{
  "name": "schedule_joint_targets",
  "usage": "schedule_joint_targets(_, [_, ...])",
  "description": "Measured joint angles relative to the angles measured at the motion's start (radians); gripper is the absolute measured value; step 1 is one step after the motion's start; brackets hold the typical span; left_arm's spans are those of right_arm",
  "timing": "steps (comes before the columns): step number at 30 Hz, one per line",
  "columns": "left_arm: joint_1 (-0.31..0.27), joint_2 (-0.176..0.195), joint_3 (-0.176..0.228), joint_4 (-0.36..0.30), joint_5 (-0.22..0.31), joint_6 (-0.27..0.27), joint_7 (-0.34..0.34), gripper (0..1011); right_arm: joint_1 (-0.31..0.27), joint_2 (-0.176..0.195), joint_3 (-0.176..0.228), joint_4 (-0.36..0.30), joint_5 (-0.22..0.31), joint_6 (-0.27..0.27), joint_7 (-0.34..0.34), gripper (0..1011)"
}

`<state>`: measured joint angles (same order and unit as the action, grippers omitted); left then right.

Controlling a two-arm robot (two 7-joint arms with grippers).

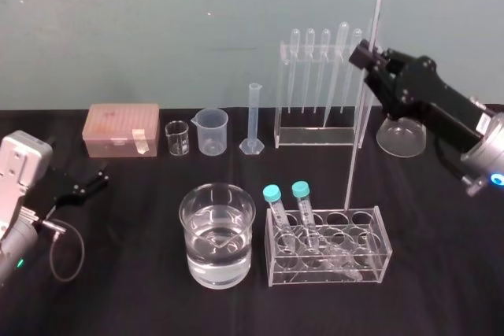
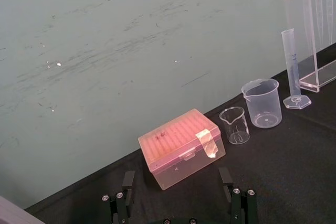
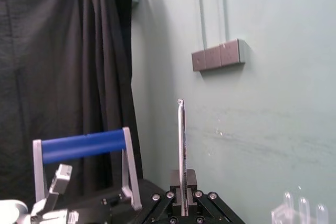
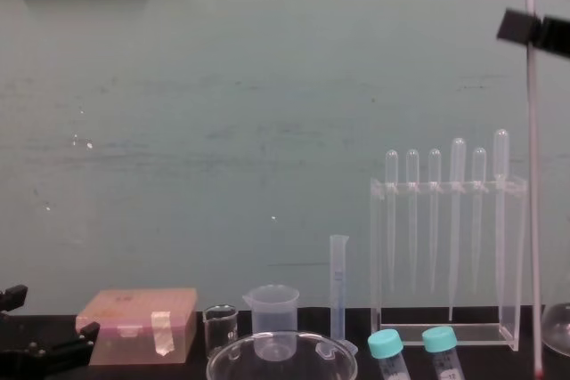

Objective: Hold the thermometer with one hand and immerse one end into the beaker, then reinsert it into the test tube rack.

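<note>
Wrist view shows right hand [image 3: 183,178] pinching thermometer [image 3: 181,140] below its looped top.

Black table [image 1: 142,297]: beaker [image 1: 217,234], tall rack [image 1: 315,136], pink box [image 1: 120,130].

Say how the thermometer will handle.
The thermometer is probably stiff but fragile: thin glass. Gripped high up by the right gripper, its long lower end may sway, and smooth glass could slip. Left gripper sits parked far left.
</note>
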<state>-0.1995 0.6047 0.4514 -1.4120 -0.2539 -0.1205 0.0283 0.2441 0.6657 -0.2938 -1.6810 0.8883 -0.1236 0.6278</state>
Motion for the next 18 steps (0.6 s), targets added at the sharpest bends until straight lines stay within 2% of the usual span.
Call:
schedule_joint_targets(7, [0.000, 0.000, 0.000, 0.000, 0.000, 0.000, 0.000, 1008, -0.002, -0.024, -0.004, 0.041, -0.028, -0.004, 0.004, 56])
schedule_joint_targets(13, [0.000, 0.000, 0.000, 0.000, 0.000, 0.000, 0.000, 1008, 0.028, -0.063, -0.023, 0.097, -0.056, -0.025, 0.035, 56])
schedule_joint_targets(18, [0.000, 0.000, 0.000, 0.000, 0.000, 0.000, 0.000, 1008, 0.043, -0.080, -0.038, 0.132, -0.082, -0.033, 0.048, 56])
